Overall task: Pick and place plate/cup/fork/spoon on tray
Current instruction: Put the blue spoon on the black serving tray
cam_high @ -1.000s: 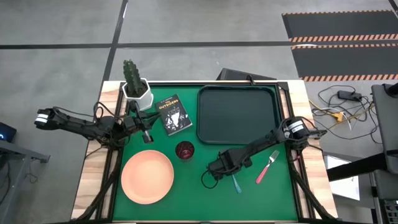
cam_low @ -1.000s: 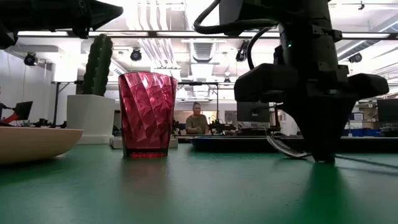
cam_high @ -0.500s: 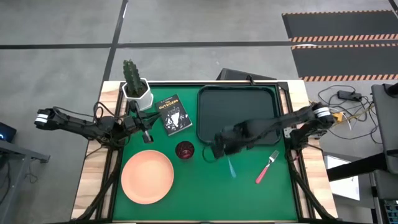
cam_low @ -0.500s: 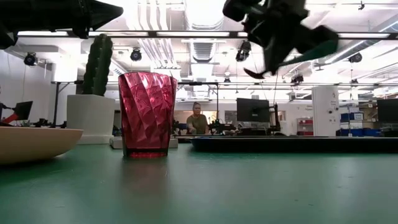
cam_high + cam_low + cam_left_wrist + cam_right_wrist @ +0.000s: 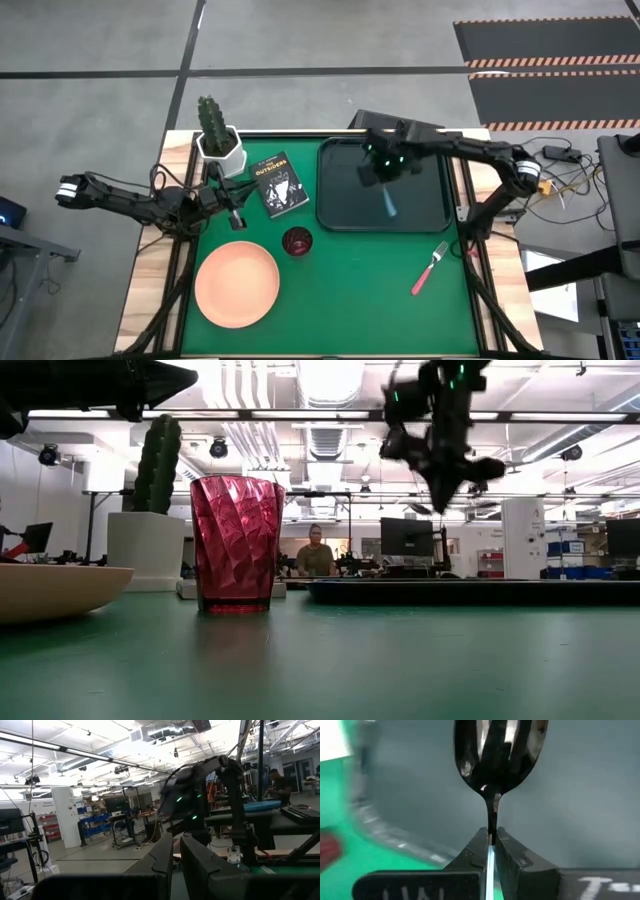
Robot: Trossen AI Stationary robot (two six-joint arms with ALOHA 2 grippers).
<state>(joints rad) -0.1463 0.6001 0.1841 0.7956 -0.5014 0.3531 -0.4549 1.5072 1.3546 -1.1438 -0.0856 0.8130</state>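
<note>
**Spoon carried above the tray; no item yet set down.**
Nearest, one shallow salmon-pink round plate [image 5: 237, 283] and one pink-handled metal fork [image 5: 430, 268] lie on the green bench [image 5: 340, 300]; one dark red translucent cup [image 5: 296, 242] stands beyond the plate. Farther, my right fingers [image 5: 383, 180] are clamped on one teal-handled metal spoon [image 5: 498, 755], held above the one near-black rectangular tray [image 5: 340, 200], which looks bare. My left fingers [image 5: 236, 215], pressed together, wait beside the cup's side of the bench. I judge all four placements left.
</note>
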